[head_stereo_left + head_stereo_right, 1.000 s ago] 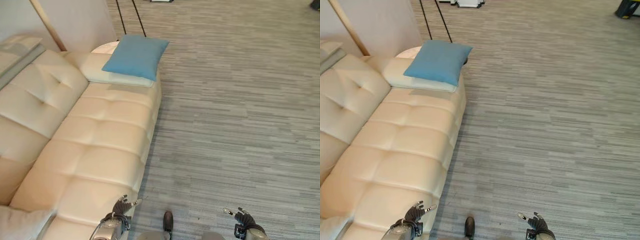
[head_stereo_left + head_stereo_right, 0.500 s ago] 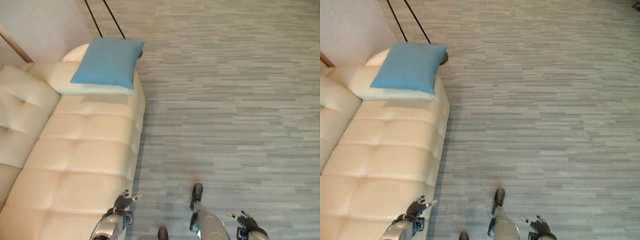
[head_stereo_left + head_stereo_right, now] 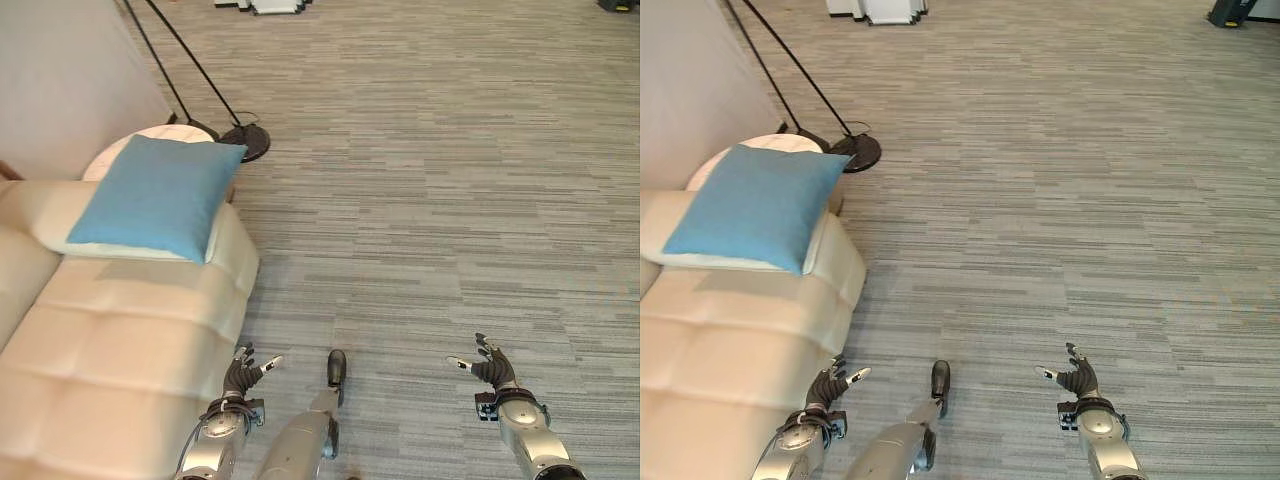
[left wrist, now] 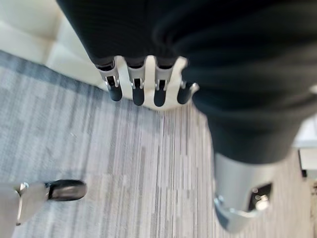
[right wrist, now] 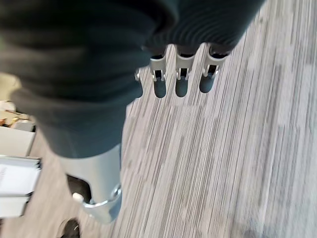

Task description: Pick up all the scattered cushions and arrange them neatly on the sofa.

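Note:
A blue cushion [image 3: 156, 196] lies flat on the far armrest end of the cream sofa [image 3: 110, 350], resting on a pale cream cushion [image 3: 40, 222]. My left hand [image 3: 242, 377] hangs low beside the sofa's front edge, fingers relaxed and empty. My right hand [image 3: 488, 366] is out over the bare carpet, also open and empty. In the left wrist view my fingers [image 4: 137, 89] point at the sofa's base. In the right wrist view my fingers [image 5: 179, 82] hang over the carpet.
A black floor lamp base [image 3: 245, 141] with slanted poles stands on the grey carpet [image 3: 440, 200] behind the sofa's end, next to a round white side table [image 3: 150, 138]. A wall panel [image 3: 60, 80] rises at the left. White equipment [image 3: 265, 5] sits far back.
The camera has swung right and away from the sofa, so the sofa and blue cushion now sit further left. Both arms reach further into view, hands still empty.

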You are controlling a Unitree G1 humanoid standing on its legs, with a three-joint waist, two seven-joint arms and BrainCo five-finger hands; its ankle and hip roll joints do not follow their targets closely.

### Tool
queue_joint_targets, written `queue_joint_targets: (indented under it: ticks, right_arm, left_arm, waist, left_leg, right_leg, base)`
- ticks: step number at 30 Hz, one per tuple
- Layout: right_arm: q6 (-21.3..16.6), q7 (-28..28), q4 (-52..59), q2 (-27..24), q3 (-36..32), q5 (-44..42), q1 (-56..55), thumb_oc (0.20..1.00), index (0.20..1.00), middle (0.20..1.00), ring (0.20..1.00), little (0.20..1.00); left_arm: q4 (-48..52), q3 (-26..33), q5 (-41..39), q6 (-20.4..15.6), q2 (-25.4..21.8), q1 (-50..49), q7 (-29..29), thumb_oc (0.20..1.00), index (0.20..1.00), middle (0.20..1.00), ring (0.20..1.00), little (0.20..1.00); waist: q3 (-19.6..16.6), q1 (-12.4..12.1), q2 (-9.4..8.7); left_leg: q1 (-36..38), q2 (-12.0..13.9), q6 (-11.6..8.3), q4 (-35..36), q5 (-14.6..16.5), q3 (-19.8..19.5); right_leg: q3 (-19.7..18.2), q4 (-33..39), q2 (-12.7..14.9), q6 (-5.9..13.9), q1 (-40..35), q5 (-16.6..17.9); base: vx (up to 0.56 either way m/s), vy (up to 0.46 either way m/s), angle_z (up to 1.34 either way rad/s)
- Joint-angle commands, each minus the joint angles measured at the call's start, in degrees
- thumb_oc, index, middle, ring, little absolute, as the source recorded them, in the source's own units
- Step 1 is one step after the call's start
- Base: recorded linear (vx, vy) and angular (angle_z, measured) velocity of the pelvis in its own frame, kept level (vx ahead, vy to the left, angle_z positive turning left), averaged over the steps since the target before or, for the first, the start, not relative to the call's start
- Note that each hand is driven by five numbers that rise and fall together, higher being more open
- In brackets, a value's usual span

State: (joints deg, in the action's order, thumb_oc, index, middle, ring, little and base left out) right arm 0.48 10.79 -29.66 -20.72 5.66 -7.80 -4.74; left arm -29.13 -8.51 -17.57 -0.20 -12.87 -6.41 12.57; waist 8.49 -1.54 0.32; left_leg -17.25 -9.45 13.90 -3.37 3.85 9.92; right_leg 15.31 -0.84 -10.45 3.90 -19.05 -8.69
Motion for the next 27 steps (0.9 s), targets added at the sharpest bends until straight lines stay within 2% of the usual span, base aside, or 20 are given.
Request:
queue_joint_targets:
  ticks: [1,2,3,4,5,6,7,8,11,12,13,14,16,19,21,23,24,25,26,27]
  right_arm:
    - [-2.0,0.1,1.4,-1.3,-2.2,1.5,1.9,1.0,1.0,1.0,1.0,1.0]
    - [-1.9,-0.1,0.9,0.0,-2.3,0.9,1.3,1.0,1.0,1.0,1.0,1.0]
    - [-1.9,-0.1,0.9,0.1,-2.3,0.9,1.3,1.0,1.0,1.0,1.0,1.0]
    - [-1.8,-0.6,0.7,1.0,-2.2,0.0,1.1,1.0,1.0,1.0,1.0,1.0]
    - [-1.5,-1.0,0.8,1.6,-2.0,-0.2,1.0,1.0,1.0,1.0,1.0,1.0]
    - [-1.3,-1.1,0.6,1.8,-2.0,-0.1,1.0,1.0,1.0,1.0,1.0,1.0]
    - [-1.2,-1.3,0.7,1.9,-2.1,-0.2,1.0,1.0,1.0,1.0,1.0,1.0]
    - [-0.9,-1.2,0.5,2.3,-2.0,-0.2,0.6,1.0,1.0,1.0,1.0,1.0]
    - [-1.0,-1.2,0.4,2.3,-1.9,-0.8,0.4,1.0,1.0,1.0,1.0,1.0]
    - [-1.0,-1.1,0.2,2.4,-2.1,-1.1,0.4,1.0,1.0,1.0,1.0,1.0]
    - [-1.0,-1.1,0.2,2.4,-2.1,-1.1,0.4,1.0,1.0,1.0,1.0,1.0]
    - [-1.1,-0.7,0.0,2.5,-2.5,-1.6,0.1,1.0,1.0,1.0,1.0,1.0]
    - [-1.0,-0.6,-0.2,2.4,-2.9,-1.3,-0.7,1.0,1.0,1.0,1.0,1.0]
    - [-1.1,-1.2,-1.2,2.0,-3.2,-1.0,-1.9,1.0,1.0,1.0,1.0,1.0]
    - [-1.1,-1.3,-2.4,1.7,-2.9,-1.1,-1.8,1.0,1.0,1.0,1.0,1.0]
    - [-1.5,-1.4,-2.5,1.2,-2.7,-2.1,-2.2,1.0,1.0,1.0,1.0,1.0]
    - [-1.4,-1.2,-3.0,0.6,-2.5,-2.2,-1.8,1.0,1.0,1.0,1.0,1.0]
    - [-1.5,-1.8,-2.3,-0.2,-2.3,-2.3,-1.7,1.0,1.0,1.0,1.0,1.0]
    - [-1.3,-1.9,-2.3,-0.5,-2.1,-2.0,-1.5,1.0,1.0,1.0,1.0,1.0]
    - [-1.3,-1.9,-2.3,-0.5,-2.1,-2.0,-1.5,1.0,1.0,1.0,1.0,1.0]
  left_arm:
    - [-1.0,0.7,-0.3,-2.5,-0.9,4.9,1.0,1.0,1.0,1.0,1.0,1.0]
    - [-1.3,0.8,-0.2,-2.3,-1.4,4.6,1.2,1.0,1.0,1.0,1.0,1.0]
    - [-1.3,0.8,-0.2,-2.3,-1.5,4.5,1.2,1.0,1.0,1.0,1.0,1.0]
    - [-0.5,0.9,-0.6,-1.8,-2.4,4.1,1.0,1.0,1.0,1.0,1.0,1.0]
    - [-0.3,0.7,-0.7,-1.3,-2.8,4.0,0.8,1.0,1.0,1.0,1.0,1.0]
    - [0.0,0.6,-0.9,-1.1,-3.0,4.0,0.8,1.0,1.0,1.0,1.0,1.0]
    - [0.2,0.5,-1.0,-1.0,-3.1,4.1,0.7,1.0,1.0,1.0,1.0,1.0]
    - [0.3,0.4,-0.9,-0.8,-3.2,4.2,0.6,1.0,1.0,1.0,1.0,1.0]
    - [0.0,0.1,-1.2,-1.0,-2.9,5.0,0.4,1.0,1.0,1.0,1.0,1.0]
    - [-0.2,0.0,-1.3,-1.1,-2.8,5.3,0.4,1.0,1.0,1.0,1.0,1.0]
    - [-0.2,0.0,-1.3,-1.1,-2.8,5.3,0.4,1.0,1.0,1.0,1.0,1.0]
    - [-1.0,0.0,-1.0,-1.1,-2.8,5.8,0.3,1.0,1.0,1.0,1.0,1.0]
    - [-1.8,0.1,-0.2,-1.0,-2.8,6.3,-0.1,1.0,1.0,1.0,1.0,1.0]
    - [-3.1,-0.1,0.7,-1.2,-2.2,5.8,-1.2,1.0,1.0,1.0,1.0,1.0]
    - [-3.2,0.2,0.1,-1.1,-2.0,5.2,-1.0,1.0,1.0,1.0,1.0,1.0]
    - [-3.8,0.7,-1.8,-0.8,-1.5,4.8,-1.0,1.0,1.0,1.0,1.0,1.0]
    - [-4.3,0.6,-2.8,-0.7,-1.1,5.2,-1.2,1.0,1.0,1.0,1.0,1.0]
    - [-4.6,0.9,-4.2,-0.8,-0.5,5.0,-1.1,1.0,1.0,1.0,1.0,1.0]
    - [-4.5,0.8,-4.4,-0.7,-0.7,4.9,-1.1,1.0,1.0,1.0,1.0,1.0]
    - [-4.4,0.8,-4.4,-0.7,-0.7,4.9,-1.1,1.0,1.0,1.0,1.0,1.0]
  waist:
    - [-1.1,-0.9,-0.58]
    - [-2.1,-1.0,-1.66]
    - [-2.2,-1.1,-1.73]
    - [-2.2,-1.3,-2.63]
    - [-1.5,-1.2,-3.15]
    - [-0.2,-0.6,-3.17]
    - [0.6,-0.2,-2.65]
    - [1.9,0.1,-1.63]
    - [3.2,0.2,-0.13]
    - [3.5,0.4,0.16]
    - [3.5,0.4,0.28]
    - [3.6,0.9,-0.33]
    - [3.1,1.1,-1.06]
    - [1.6,1.4,-1.85]
    - [0.4,1.4,-2.01]
    - [0.3,1.3,-2.31]
    - [0.6,1.3,-2.54]
    - [2.0,0.4,-2.82]
    - [2.4,0.3,-3.01]
    - [2.4,0.3,-2.97]
  left_leg:
    - [7.9,7.3,-16.88,8.4,-11.3,-7.2]
    - [9.4,6.6,-15.15,8.4,-9.7,-6.6]
    - [9.4,6.5,-15.11,8.4,-9.7,-6.5]
    - [10.4,5.6,-13.11,7.3,-7.2,-6.4]
    - [11.9,4.6,-11.37,7.0,-5.3,-6.2]
    - [14.8,3.5,-9.64,7.1,-3.7,-6.1]
    - [15.9,3.6,-9.21,7.5,-3.6,-6.3]
    - [18.0,4.0,-8.74,8.1,-2.8,-7.3]
    - [19.9,5.6,-9.73,8.4,-2.6,-8.3]
    - [20.4,6.1,-10.44,8.4,-2.4,-8.8]
    - [20.4,6.2,-10.48,8.4,-2.4,-8.8]
    - [21.4,6.2,-11.46,8.4,-1.7,-9.8]
    - [21.9,6.2,-12.02,8.4,-0.9,-10.6]
    - [23.8,6.3,-12.75,8.0,0.8,-12.6]
    - [24.1,7.0,-13.38,5.5,2.3,-13.4]
    - [22.8,8.0,-14.66,0.0,2.9,-14.6]
    - [20.6,7.9,-15.43,-6.0,2.4,-15.6]
    - [14.4,6.5,-15.98,-18.8,-0.3,-15.3]
    - [12.8,7.0,-15.87,-20.3,-0.8,-12.8]
    - [12.7,7.0,-15.87,-20.5,-0.7,-12.9]
  right_leg:
    - [1.3,4.0,12.9,0.27,5.9,-1.1]
    - [1.2,-0.2,14.8,1.44,6.2,-1.0]
    - [1.1,-0.5,14.9,1.49,6.3,-1.1]
    - [0.2,-9.9,17.1,2.63,9.4,0.7]
    - [-0.8,-21.2,19.3,4.18,14.8,5.6]
    - [-1.3,-30.0,22.0,5.13,18.2,12.9]
    - [-1.6,-33.4,22.5,4.83,20.3,14.1]
    - [-4.3,-37.4,21.6,3.46,24.8,11.4]
    - [-4.5,-29.3,19.2,1.85,29.1,5.9]
    - [-5.3,-21.6,17.1,1.67,29.3,4.5]
    - [-5.2,-21.3,17.0,1.62,29.1,4.8]
    - [-8.8,-6.8,13.7,2.75,28.0,6.6]
    - [-10.4,1.3,13.4,3.86,27.3,9.6]
    - [-11.3,4.8,12.9,3.93,24.7,11.6]
    - [-11.6,4.7,12.3,2.97,23.2,11.4]
    - [-10.3,4.5,11.9,1.66,21.5,10.0]
    - [-9.1,5.0,11.6,0.7,19.4,9.0]
    - [-6.7,4.9,11.9,-0.55,16.8,7.7]
    - [-5.3,4.7,12.2,-0.83,16.1,7.0]
    - [-5.3,4.7,12.2,-0.83,16.1,7.0]
  base:
    - [0.63,0.229,-0.29]
    - [0.51,0.189,-0.35]
    - [0.61,0.286,-0.07]
    - [0.45,0.31,0.3]
    - [0.63,0.468,0.55]
    - [0.4,0.356,0.37]
    - [0.37,0.267,0.79]
    - [0.24,0.108,0.84]
    - [0.22,0.002,0.6]
    - [0.14,-0.056,0.37]
    - [0.24,-0.164,0.15]
    - [0.25,-0.167,0.09]
    - [0.3,-0.194,0.38]
    - [0.34,-0.2,0.85]
    - [0.34,-0.23,0.94]
    - [0.32,-0.32,0.55]
    - [0.35,-0.389,0.71]
    - [0.29,-0.323,0.53]
    - [0.16,-0.185,1.43]
    - [0.13,-0.128,1.35]
